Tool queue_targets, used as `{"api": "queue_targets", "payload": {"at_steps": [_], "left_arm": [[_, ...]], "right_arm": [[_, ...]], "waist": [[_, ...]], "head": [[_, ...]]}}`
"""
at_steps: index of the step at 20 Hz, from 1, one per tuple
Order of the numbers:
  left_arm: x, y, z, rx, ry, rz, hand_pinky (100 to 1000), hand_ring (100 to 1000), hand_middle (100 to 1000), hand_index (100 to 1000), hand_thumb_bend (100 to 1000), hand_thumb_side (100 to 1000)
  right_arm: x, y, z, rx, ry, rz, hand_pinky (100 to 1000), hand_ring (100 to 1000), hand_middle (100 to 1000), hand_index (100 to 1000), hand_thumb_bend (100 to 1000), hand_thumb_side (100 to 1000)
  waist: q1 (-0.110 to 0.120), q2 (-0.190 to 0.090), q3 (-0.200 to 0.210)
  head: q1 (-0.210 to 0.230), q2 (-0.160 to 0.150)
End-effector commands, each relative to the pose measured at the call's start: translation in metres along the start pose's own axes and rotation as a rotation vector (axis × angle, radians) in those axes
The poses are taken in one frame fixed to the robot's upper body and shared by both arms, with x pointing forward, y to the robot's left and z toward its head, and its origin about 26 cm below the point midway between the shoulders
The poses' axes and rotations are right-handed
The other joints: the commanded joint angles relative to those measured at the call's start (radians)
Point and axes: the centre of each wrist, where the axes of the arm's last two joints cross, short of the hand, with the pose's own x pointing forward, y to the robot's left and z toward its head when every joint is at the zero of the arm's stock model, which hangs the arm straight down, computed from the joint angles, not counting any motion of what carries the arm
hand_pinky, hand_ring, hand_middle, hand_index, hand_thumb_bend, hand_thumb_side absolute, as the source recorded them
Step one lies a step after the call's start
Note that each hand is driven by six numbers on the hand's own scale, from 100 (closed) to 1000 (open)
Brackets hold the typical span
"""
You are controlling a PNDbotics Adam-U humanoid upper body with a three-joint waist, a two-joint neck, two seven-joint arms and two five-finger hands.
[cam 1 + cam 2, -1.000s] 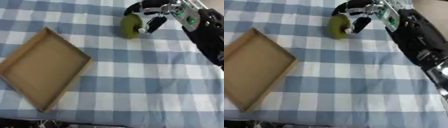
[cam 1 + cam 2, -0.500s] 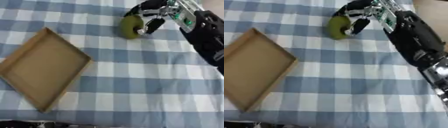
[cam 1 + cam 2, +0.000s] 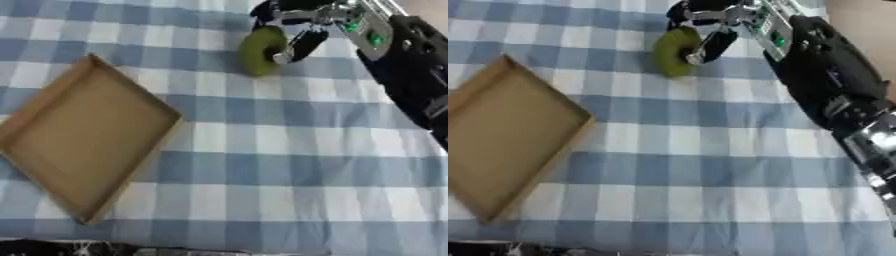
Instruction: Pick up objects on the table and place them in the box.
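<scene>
Little changed since the earlier frames: same reach, green piece perhaps tipped a shade more upright between the fingers. Checked blue-and-white tablecloth (image 3: 289, 150) spread under everything, mostly bare. Shallow cardboard box (image 3: 83, 137) lying flat and askew at the left, open side up, nothing inside, well apart from the grasp. Right arm (image 3: 824, 75) stretched in from the right toward the far edge, long enough to bring the hand over the one loose object. Right hand (image 3: 302, 22) curled round a green ring-shaped object (image 3: 261, 50), dark fingers (image 3: 306, 42) pressed on its right face, thumb visible there by the hole. Ring standing on edge, lower rim seemingly touching the cloth, so probably gripped but not yet lifted. Left hand nowhere visible.
</scene>
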Motion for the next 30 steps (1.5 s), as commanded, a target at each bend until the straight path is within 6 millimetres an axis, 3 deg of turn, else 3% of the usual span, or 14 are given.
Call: {"api": "queue_targets", "payload": {"at_steps": [1,8,14,23,30], "left_arm": [[0.005,0.003,-0.006,-0.017,-0.022,-0.01,609,646,632,788,207,453],[0.005,0.004,-0.005,-0.017,-0.015,-0.018,609,644,628,788,207,450],[0.005,0.006,-0.003,-0.017,-0.009,-0.026,609,642,625,788,207,448],[0.004,0.006,-0.003,-0.018,-0.006,-0.026,610,642,625,788,211,443],[0.004,0.004,-0.004,-0.011,-0.009,-0.014,613,644,625,788,220,437]], "right_arm": [[-0.001,-0.022,0.015,-0.028,-0.041,0.07,805,1000,456,624,100,288],[0.01,-0.04,0.025,-0.135,-0.058,0.101,788,971,455,628,100,284],[0.031,-0.066,0.032,-0.215,-0.116,0.15,782,951,418,597,100,271],[0.083,-0.102,0.03,-0.282,-0.269,0.16,782,954,412,603,100,247],[0.134,-0.124,0.007,-0.28,-0.434,0.166,784,965,416,613,100,237]], "waist": [[0.005,-0.031,-0.002],[0.003,-0.044,-0.01],[0.003,-0.054,-0.017],[0.002,-0.066,-0.019],[0.005,-0.072,-0.01]], "head": [[0.003,0.004],[0.009,0.01],[0.009,0.015],[0.003,0.018],[-0.023,0.023]]}}
